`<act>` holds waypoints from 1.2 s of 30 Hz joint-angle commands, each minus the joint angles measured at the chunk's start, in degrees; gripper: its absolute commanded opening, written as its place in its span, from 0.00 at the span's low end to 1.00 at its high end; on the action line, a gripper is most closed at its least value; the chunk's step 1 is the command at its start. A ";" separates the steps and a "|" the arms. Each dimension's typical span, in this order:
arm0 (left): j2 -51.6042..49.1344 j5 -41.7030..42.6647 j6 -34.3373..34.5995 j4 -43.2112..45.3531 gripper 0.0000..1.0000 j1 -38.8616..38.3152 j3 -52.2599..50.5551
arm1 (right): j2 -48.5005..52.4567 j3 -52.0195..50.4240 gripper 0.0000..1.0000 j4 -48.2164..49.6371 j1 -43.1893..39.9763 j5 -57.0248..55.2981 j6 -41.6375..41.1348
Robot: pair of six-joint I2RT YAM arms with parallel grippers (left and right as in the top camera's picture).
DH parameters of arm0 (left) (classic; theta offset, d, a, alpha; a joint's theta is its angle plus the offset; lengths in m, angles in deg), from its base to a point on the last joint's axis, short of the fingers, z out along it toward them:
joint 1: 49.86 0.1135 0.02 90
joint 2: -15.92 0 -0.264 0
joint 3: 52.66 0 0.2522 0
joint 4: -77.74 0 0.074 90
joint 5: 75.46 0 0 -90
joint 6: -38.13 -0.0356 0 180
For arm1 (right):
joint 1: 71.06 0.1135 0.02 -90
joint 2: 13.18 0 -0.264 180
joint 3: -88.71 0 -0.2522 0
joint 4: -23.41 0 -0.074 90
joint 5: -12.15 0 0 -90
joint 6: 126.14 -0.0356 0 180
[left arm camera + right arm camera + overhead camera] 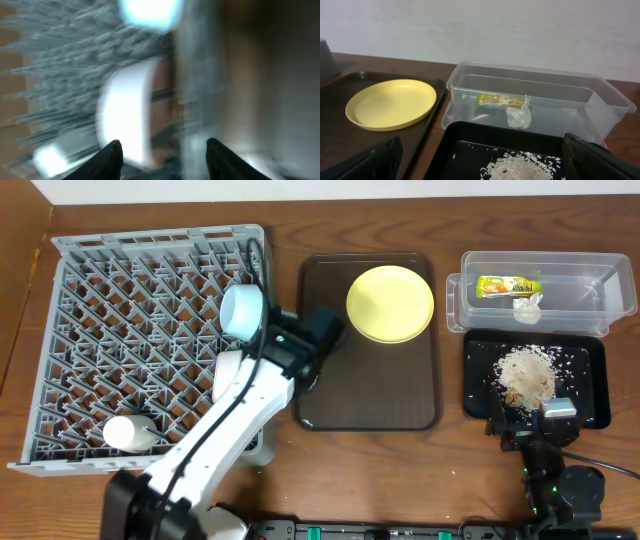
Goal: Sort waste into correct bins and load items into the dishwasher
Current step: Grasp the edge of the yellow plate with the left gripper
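The grey dish rack (120,330) holds a light-blue bowl (242,310), a white bowl (226,375) and a white cup (128,433). My left gripper (300,370) hovers over the rack's right edge, open and empty. Its wrist view is blurred, with the white bowl (125,115) ahead of the fingers (164,160). The yellow plate (390,303) lies on the brown tray. The clear tub (590,305) holds the wrapper (508,284) and tissue (527,307). Rice (527,372) lies in the black tray (590,385). My right gripper (528,420) is open and empty at that tray's near edge. No chopsticks show.
The dark brown serving tray (370,405) sits between the rack and the bins. In the right wrist view the plate (390,104) is at the left, the tub (600,100) is behind, and the black tray (470,135) with rice (520,167) lies between the fingers (485,165).
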 commanded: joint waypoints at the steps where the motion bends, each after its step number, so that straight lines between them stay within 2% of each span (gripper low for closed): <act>1: 3.45 24.74 1.03 8.98 0.58 -0.17 1.81 | -0.28 -0.20 0.99 -0.04 -0.39 0.07 0.70; 4: 2.82 30.97 0.98 19.54 0.60 -0.17 1.51 | -0.28 -0.20 0.99 -0.04 -0.39 0.07 0.70; 6: 0.50 30.62 0.96 26.97 0.59 0.07 1.33 | -0.28 -0.20 0.99 -0.04 -0.39 0.07 0.70; 10: -6.34 31.01 1.05 36.28 0.60 1.22 1.33 | -0.28 -0.20 0.99 -0.04 -0.39 0.07 0.70; 13: -12.37 35.32 2.34 41.64 0.60 2.54 1.38 | -0.28 -0.20 0.99 -0.04 -0.39 0.04 0.70; 20: -25.00 48.11 12.76 51.21 0.60 7.39 1.44 | -0.28 -0.20 0.99 -0.04 -0.39 0.07 0.70; 25: -29.88 51.78 17.42 56.41 0.59 9.22 1.42 | -0.28 -0.20 0.99 -0.04 -0.39 0.07 0.70; 28: -32.15 54.42 19.06 58.53 0.49 9.27 1.42 | -0.28 -0.20 0.99 -0.04 -0.39 0.07 0.70; 33: -33.35 54.01 18.99 54.51 0.10 8.96 1.42 | -0.28 -0.20 0.99 -0.04 -0.39 0.07 0.70; 36: -33.22 53.00 18.99 49.83 0.08 9.42 1.42 | -0.28 -0.20 0.99 -0.04 -0.39 0.07 0.70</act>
